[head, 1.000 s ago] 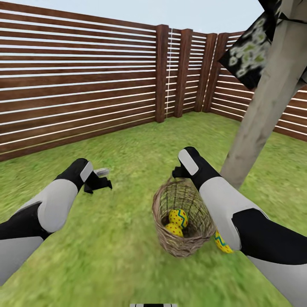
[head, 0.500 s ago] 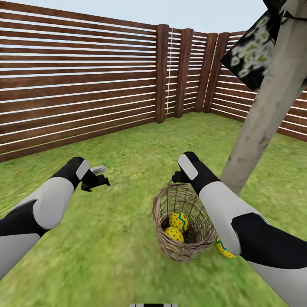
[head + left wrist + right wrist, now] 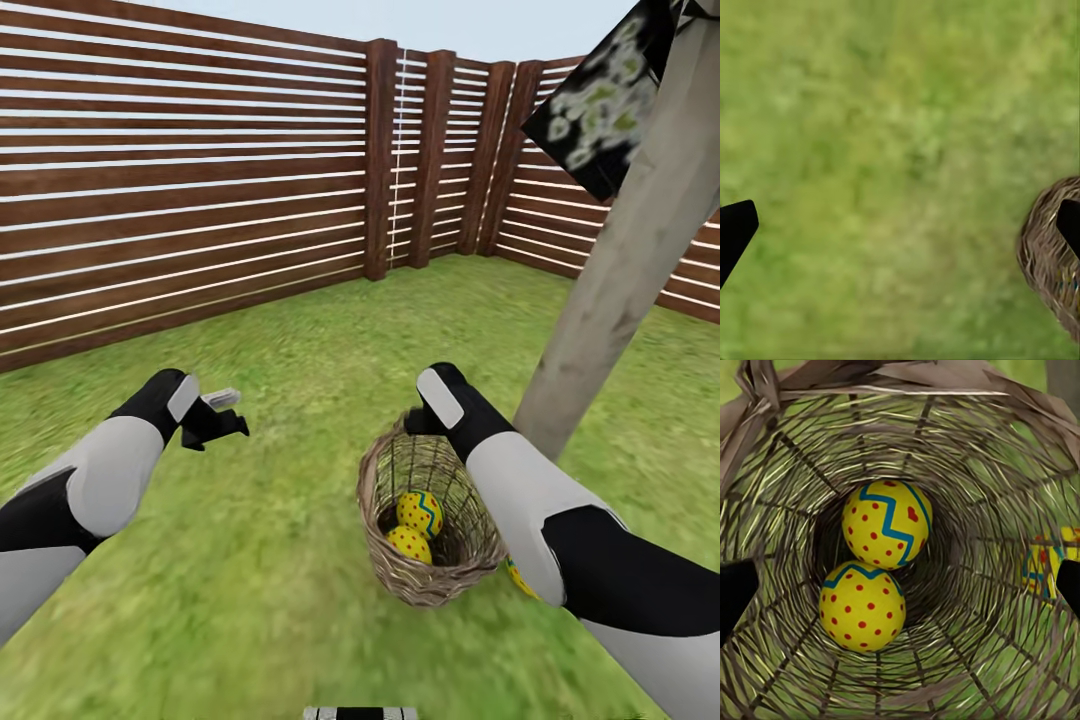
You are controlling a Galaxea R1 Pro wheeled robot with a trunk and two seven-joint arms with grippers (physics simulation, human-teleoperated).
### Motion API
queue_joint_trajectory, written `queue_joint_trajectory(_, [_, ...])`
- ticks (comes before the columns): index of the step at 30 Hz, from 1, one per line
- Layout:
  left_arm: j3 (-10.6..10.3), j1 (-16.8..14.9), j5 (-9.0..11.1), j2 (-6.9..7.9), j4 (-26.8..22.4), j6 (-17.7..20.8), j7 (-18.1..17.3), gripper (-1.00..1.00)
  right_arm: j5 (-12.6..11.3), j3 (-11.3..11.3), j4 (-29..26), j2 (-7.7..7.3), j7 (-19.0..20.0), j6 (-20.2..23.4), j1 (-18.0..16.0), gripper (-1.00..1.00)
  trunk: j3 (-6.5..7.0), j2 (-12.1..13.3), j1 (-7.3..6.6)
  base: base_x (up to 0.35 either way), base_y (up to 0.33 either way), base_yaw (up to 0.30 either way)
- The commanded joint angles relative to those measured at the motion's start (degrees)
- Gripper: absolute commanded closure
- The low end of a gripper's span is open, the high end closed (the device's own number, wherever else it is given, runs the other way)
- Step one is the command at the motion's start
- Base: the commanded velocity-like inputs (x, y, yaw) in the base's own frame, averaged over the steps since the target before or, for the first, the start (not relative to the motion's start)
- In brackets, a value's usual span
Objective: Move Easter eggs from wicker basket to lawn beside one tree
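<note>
The wicker basket (image 3: pixel 432 575) stands upright on the lawn (image 3: pixel 270 560) beside the tree (image 3: pixel 612 270). Inside it are a blue-zigzag egg (image 3: pixel 421 512) and a red-dotted egg (image 3: pixel 409 545). The right wrist view looks straight into the basket (image 3: pixel 967 450) at the zigzag egg (image 3: pixel 886 523) and the dotted egg (image 3: pixel 862 605). A third egg (image 3: pixel 517 577) lies on the grass to the right of the basket, mostly hidden by my right forearm, and shows through the wicker (image 3: pixel 1048 561). My right gripper (image 3: pixel 418 420) hangs open at the basket's mouth. My left gripper (image 3: pixel 222 415) is open over bare grass, left of the basket (image 3: pixel 1054 259).
A dark brown slatted fence (image 3: pixel 200 200) closes the garden behind and to the right, with a corner post (image 3: pixel 380 160). The tree's mottled crown (image 3: pixel 605 105) hangs at the upper right. Open grass spreads left of the basket.
The head view has shifted slightly. My left arm has drifted a little to the left. The right gripper stays at the basket's mouth, and both eggs inside have not moved.
</note>
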Motion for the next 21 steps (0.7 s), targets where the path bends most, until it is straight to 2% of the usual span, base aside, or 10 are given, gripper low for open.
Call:
queue_joint_trajectory(1, [0.6, 0.0, -0.5, -0.02, 0.0, 0.2, 0.0, -1.00, -0.5, 0.2, 0.0, 0.00, -0.5, 0.1, 0.0, -1.00, -0.28, 0.0, 0.01, 0.000, 0.000, 0.000])
queue_joint_trajectory(6, [1.5, 0.0, -0.5, -0.04, 0.0, 0.2, 0.0, -1.00, -0.5, 0.2, 0.0, 0.00, -0.5, 0.1, 0.4, -1.00, -1.39, -0.1, 0.14, 0.000, 0.000, 0.000])
queue_joint_trajectory(14, [1.8, 0.0, -0.5, -0.05, 0.0, 0.2, 0.0, -1.00, -0.5, 0.2, 0.9, 0.00, -0.5, -0.1, 0.9, -1.00, -3.16, -0.2, 0.34, 0.000, 0.000, 0.000])
queue_joint_trajectory(21, [1.9, 0.0, -0.5, 0.00, 0.1, 0.2, 0.0, -1.00, -0.6, 0.2, 3.6, 0.00, -0.3, -3.5, 1.0, -1.00, -4.71, -0.3, 0.52, 0.000, 0.000, 0.000])
